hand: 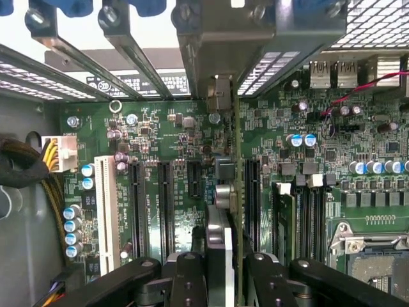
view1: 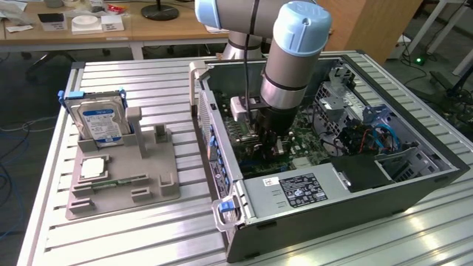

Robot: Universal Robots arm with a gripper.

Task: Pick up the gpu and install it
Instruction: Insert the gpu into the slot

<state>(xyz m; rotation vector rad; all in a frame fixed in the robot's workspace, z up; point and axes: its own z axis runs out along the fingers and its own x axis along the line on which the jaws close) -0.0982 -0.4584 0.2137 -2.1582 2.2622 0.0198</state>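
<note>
The arm reaches down into the open computer case (view1: 414,183), which lies on its side on the slatted metal worktop (view1: 148,238). Its claw (view1: 267,145) hangs low over the green motherboard (view1: 310,145), near the centre of the case in the exterior view.

In the wrist view the claw (hand: 220,272) is clamped on the gpu (hand: 225,211), which is seen edge-on as a thin upright card between the two black fingers (hand: 188,275). The card stands on its edge above the motherboard (hand: 172,134), running from the claw toward the metal rear slot bracket (hand: 217,51) at 12 o'clock. It sits between two of the long black expansion slots (hand: 165,204); whether its lower edge is already seated in a slot cannot be told.

Well apart from the case, at 9 o'clock in the exterior view, a grey parts holder (view1: 122,177) rests on the worktop. A blue-labelled hard drive (view1: 102,123) stands upright at its far end, and a narrow green memory stick (view1: 118,182) lies flat near its middle.
</note>
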